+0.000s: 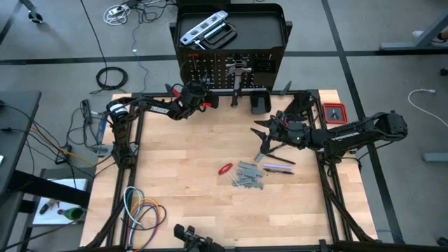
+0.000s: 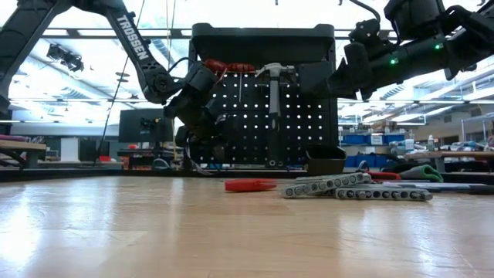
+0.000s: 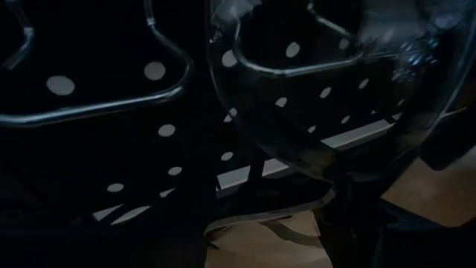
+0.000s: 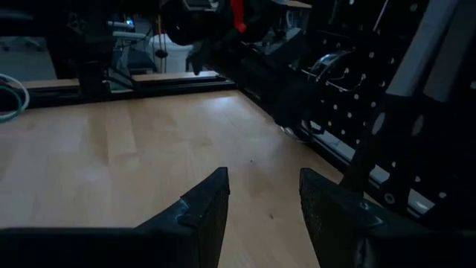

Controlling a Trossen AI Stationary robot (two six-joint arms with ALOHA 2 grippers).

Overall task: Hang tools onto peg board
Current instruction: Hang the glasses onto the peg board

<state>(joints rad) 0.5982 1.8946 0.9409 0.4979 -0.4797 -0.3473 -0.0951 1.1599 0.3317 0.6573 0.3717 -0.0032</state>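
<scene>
Left arm: extended from the table's left edge along the far edge, its gripper (image 1: 194,94) pressed up against the left part of the peg board (image 1: 266,70), which stands upright at the middle of the far edge. Its fingers are parted, but whether they hold anything cannot be told; the wrist view shows only perforated panel and wire hooks at close range. Red-handled screwdrivers (image 2: 228,67) sit at the board's upper left, just beside this gripper. A hammer (image 2: 274,77) hangs on the board further right.

Right arm: reaching in from the right edge, its gripper (image 4: 262,205) raised above the table centre, fingers parted with nothing between them.

Grey perforated bars (image 1: 249,176) lie in a cluster on the wood, toward the near side of the right gripper, with a small red tool (image 1: 225,168) beside them. A silver level (image 1: 201,29) lies in the stand's top tray.
</scene>
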